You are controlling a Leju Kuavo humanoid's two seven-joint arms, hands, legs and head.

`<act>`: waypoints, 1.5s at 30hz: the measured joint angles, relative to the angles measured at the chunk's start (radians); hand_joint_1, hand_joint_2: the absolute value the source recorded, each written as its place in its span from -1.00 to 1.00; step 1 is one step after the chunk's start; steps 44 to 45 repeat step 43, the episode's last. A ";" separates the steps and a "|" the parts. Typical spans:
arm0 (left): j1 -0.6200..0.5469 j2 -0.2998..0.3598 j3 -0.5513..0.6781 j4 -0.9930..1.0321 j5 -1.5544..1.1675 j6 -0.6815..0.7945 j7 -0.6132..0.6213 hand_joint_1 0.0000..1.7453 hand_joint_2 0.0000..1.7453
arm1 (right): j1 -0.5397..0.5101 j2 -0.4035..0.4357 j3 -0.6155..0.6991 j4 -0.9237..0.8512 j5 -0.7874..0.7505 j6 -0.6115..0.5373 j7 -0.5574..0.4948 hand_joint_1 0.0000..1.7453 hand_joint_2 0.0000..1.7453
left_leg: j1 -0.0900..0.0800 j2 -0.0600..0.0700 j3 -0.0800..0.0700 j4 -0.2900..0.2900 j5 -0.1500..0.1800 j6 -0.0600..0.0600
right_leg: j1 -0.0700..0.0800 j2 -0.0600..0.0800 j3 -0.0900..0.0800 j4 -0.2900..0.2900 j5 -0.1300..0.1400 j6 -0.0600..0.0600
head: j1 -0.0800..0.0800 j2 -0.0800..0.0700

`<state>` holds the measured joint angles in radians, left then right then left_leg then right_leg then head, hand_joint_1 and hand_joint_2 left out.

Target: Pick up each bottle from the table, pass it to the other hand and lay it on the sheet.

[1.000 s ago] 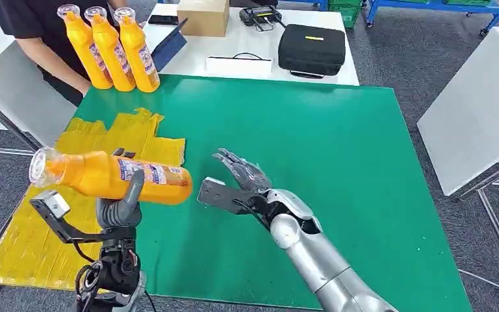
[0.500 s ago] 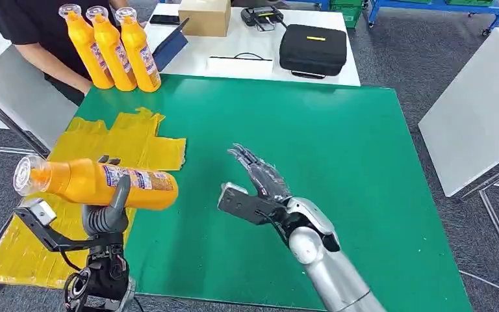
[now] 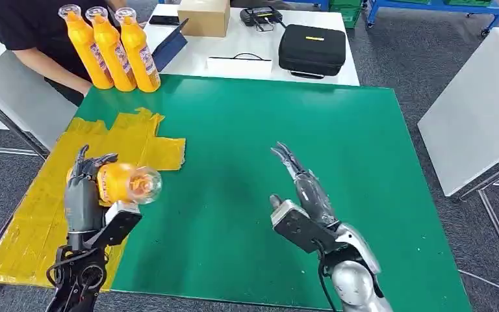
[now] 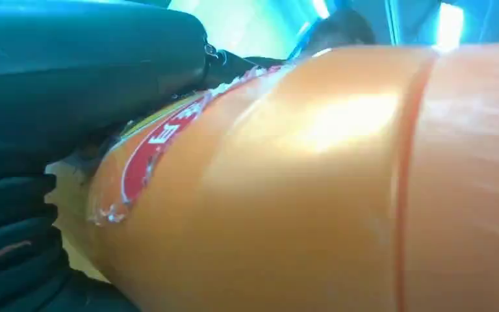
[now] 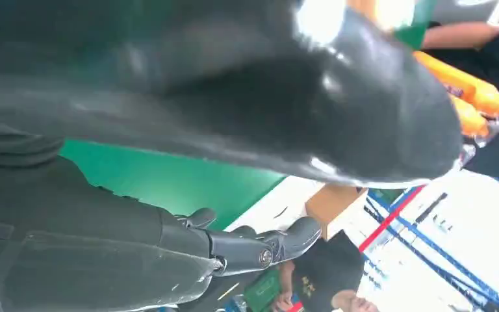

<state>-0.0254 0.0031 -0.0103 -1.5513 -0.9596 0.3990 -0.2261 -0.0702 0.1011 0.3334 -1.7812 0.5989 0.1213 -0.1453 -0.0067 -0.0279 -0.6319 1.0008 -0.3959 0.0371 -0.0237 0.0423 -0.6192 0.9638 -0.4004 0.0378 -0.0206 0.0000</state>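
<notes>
The bottle [image 3: 120, 182] has swung cap-forward, gripped in the left robot hand [image 3: 83, 195]; right robot hand [image 3: 305, 195] spread, empty.

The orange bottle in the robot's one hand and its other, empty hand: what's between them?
Head view: only bare green mat lies between the bottle in the left hand and the right hand.

Four orange bottles [image 3: 120, 183], one yellow sheet [image 3: 36, 227]

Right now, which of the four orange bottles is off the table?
The bottle gripped in the left hand, held over the yellow sheet with its clear cap toward the camera. The other three bottles stand upright in a row at the green table's far left corner.
</notes>
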 measured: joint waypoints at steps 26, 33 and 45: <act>-0.224 0.154 -0.087 0.640 -0.453 -0.043 0.285 0.80 -1.00 | -0.055 -0.005 -0.013 -0.034 -0.037 0.080 0.000 -1.00 -1.00 | 0.000 -0.001 -0.001 -0.001 0.002 -0.002 | 0.000 0.000 0.002 0.000 0.002 -0.003 | 0.000 0.000; -0.238 0.157 -0.032 0.691 -0.465 -0.053 0.305 -1.00 -1.00 | -0.063 -0.005 -0.003 -0.006 -0.048 0.084 -0.021 -1.00 -1.00 | 0.001 0.000 0.005 -0.001 0.002 -0.004 | 0.001 0.001 0.005 0.001 0.002 -0.003 | 0.000 0.000; -0.200 0.157 0.034 0.658 -0.516 0.001 0.331 -1.00 -1.00 | -0.080 -0.006 0.004 0.032 -0.059 0.084 -0.026 -1.00 -1.00 | 0.002 0.000 0.004 -0.001 0.004 -0.005 | 0.002 0.000 0.005 0.001 0.002 -0.003 | 0.000 0.000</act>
